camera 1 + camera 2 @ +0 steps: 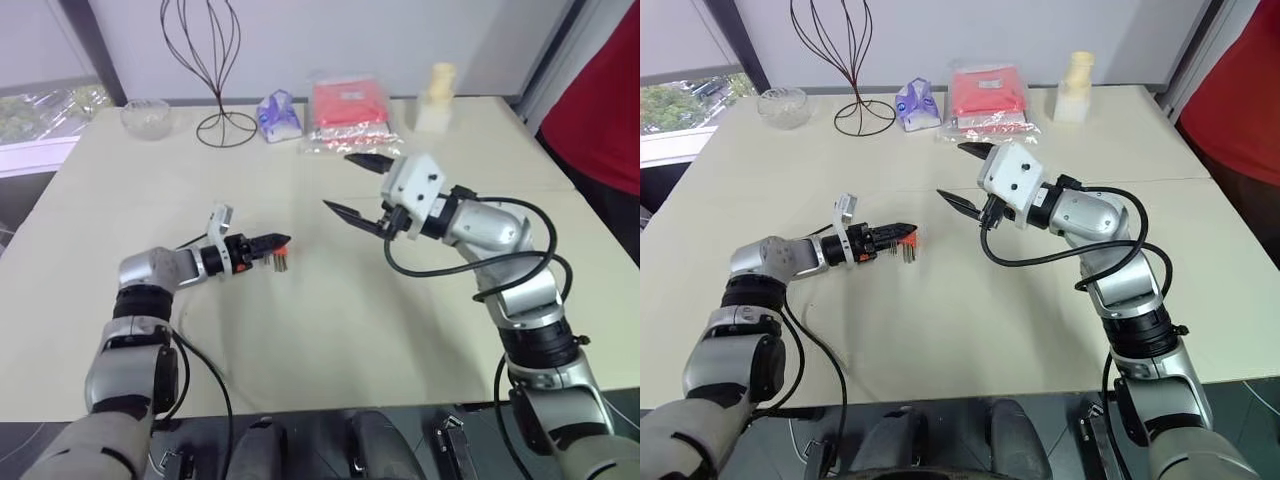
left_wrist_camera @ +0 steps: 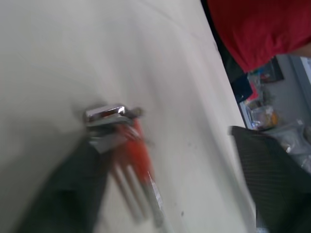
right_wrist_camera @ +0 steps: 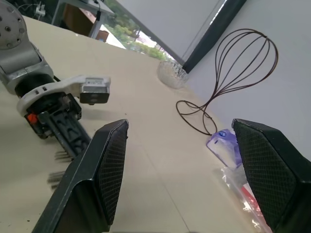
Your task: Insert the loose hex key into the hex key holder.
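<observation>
2 robot arms reach over a pale beige table point(image 1: 330, 330). The left gripper point(image 1: 275, 243) sits low, close to the tabletop, pointing toward the middle of the table. The hex key holder point(image 1: 281, 258), a small red-orange block with thin dark keys sticking out of it, is right at the tips of this gripper. In the left wrist view the 2 black fingers point(image 2: 272, 179) stand wide apart, and the holder lies against 1 of them, well clear of the other. That view is blurred, so it cannot be told whether the block rests on the table.

The right gripper point(image 1: 336, 181) hangs higher, above the middle of the table, pointing toward the left arm. Its 2 fingers are spread wide with nothing between them. A bare stretch of tabletop separates the 2 grippers.

5 other things line the far edge of the table, all well apart from the holder. From the robot's left to right: a small clear glass bowl point(image 1: 146, 117), a tall dark wire stand point(image 1: 212, 60) on a ring base, a small blue-and-white packet point(image 1: 278, 115), a large red packet point(image 1: 348, 112) in clear wrap, and a cream-coloured bottle point(image 1: 437, 97). The red packet lies just beyond the right gripper. A person in a red top point(image 1: 605, 100) stands by the far right corner.
</observation>
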{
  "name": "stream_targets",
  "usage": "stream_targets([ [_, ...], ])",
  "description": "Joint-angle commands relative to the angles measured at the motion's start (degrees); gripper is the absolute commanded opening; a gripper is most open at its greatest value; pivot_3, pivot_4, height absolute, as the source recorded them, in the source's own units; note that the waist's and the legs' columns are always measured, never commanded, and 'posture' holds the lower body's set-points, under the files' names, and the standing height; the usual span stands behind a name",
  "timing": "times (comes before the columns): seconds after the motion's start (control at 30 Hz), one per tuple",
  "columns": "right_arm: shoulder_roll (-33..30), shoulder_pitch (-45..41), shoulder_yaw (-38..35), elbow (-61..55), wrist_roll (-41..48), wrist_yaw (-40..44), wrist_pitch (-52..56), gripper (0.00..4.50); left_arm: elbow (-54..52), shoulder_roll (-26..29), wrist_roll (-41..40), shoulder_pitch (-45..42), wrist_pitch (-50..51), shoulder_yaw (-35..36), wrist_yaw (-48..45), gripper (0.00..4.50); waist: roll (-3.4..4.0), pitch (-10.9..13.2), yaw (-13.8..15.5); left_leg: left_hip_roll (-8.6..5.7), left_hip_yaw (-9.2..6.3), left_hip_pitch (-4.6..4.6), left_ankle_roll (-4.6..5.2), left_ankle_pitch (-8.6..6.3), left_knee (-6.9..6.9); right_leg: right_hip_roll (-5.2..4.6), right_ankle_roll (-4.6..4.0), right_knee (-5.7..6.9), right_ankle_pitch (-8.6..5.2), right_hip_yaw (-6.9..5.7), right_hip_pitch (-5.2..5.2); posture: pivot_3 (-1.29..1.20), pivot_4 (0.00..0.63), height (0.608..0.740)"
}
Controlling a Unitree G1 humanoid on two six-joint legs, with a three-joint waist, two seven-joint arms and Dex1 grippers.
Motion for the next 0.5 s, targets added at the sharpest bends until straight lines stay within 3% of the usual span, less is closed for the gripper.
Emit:
stream_targets([
  [0.03,0.09,-0.01,-0.72,-2.58,-0.05,-0.68,-0.61,3.54,-1.65,3.44,5.26,3.22,-2.53,-1.6,4.92,4.46,0.0,0.0,-0.36,0.01,0.01,0.08,0.0,0.0,-0.05,0.01,0.0,0.0,0.0,0.02,0.05,0.0,0.15,0.74],
  [0.13,-0.18,0.73,-0.92,-3.07,0.15,-0.67,-0.58,3.54,-13.94,7.61,11.91,9.35,-15.71,-6.5,4.61,4.46,0.0,0.0,-0.79,0.05,0.01,0.38,0.01,-0.01,-0.25,0.05,0.0,-0.02,0.0,0.18,0.15,0.0,0.15,0.74],
  [0.27,-0.48,1.95,-1.21,-3.89,0.31,-0.87,-0.25,3.54,-24.67,10.09,14.25,13.72,-23.47,-6.51,6.3,4.46,0.01,0.0,-0.38,0.15,-0.04,0.62,-0.01,0.0,-0.72,0.03,-0.03,-0.09,0.01,0.39,0.03,0.0,0.15,0.74],
  [0.5,-1.2,8.59,-4.2,-4.86,-1.25,-5.26,1.27,3.54,-45.37,9.53,6.05,22.19,-19.76,6.56,13.78,4.46,-0.04,0.03,1.41,-0.03,-0.04,0.31,-0.04,0.0,-0.67,-0.32,-0.02,-0.34,0.01,0.32,-0.03,0.0,0.15,0.74],
])
